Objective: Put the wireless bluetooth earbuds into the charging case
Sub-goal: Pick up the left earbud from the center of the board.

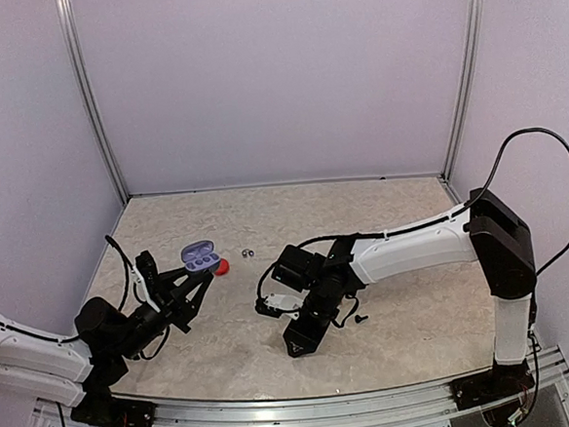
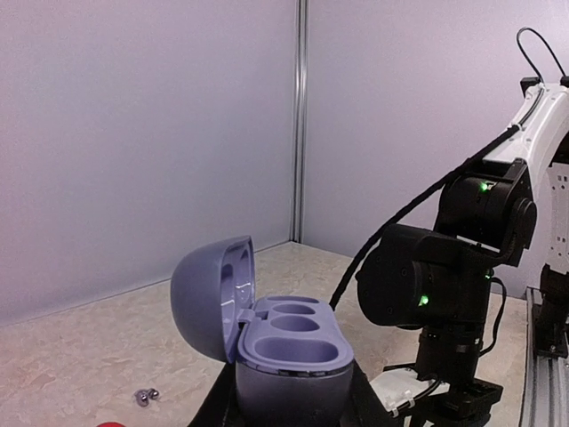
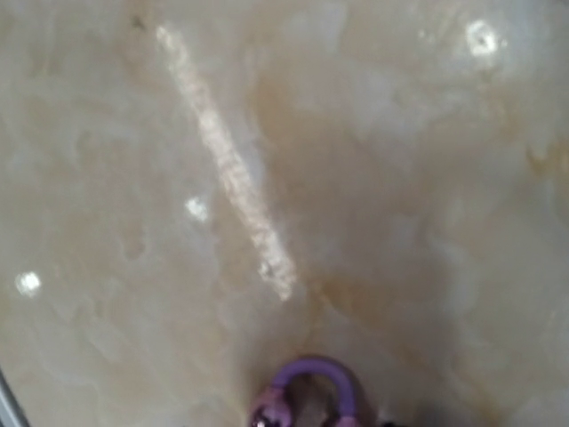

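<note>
One silvery earbud lies on the surface (image 1: 392, 216). Left jaws grip the open charging case (image 1: 200, 256). Right jaws: state cannot be determined.

Pale lilac walls (image 1: 275, 77) enclose a beige, marbled tabletop (image 1: 420, 331).

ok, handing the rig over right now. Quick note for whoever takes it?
Left gripper: shut on the open charging case, lid up, no earbuds inside.
Right gripper: low over the table; can't tell whether it is open, shut or holding anything.
A silvery earbud lies on the table just past the case; a black earbud lies beside the right arm.
Done: case open and held. Left: no earbud inserted yet.
</note>
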Robot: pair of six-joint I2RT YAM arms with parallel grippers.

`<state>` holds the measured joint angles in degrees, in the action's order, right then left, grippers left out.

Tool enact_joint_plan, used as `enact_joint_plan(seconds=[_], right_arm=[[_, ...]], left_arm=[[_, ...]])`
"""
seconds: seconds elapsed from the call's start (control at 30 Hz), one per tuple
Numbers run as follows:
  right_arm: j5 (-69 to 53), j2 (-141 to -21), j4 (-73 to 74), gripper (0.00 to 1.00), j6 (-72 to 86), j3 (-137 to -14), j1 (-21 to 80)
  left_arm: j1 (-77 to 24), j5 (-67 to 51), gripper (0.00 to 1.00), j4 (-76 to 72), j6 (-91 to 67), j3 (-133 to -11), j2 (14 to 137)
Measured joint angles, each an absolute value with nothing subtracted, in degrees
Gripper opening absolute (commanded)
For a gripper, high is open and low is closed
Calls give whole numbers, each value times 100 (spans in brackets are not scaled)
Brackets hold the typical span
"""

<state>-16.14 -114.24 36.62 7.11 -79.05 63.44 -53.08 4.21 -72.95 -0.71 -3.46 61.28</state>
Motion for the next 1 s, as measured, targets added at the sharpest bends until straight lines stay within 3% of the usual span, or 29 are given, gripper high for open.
enact_joint_plan(seconds=[0.27,1.0], right_arm=[[-1485,-11487,3715,47,718,-7937,6405],[-1028,-11705,3826,35,825,-8167,6554]], left_arm=[[-5505,692,0,-7229,445,-346,6095],[-5822,1256,0,-7148,1529,-346,5784]])
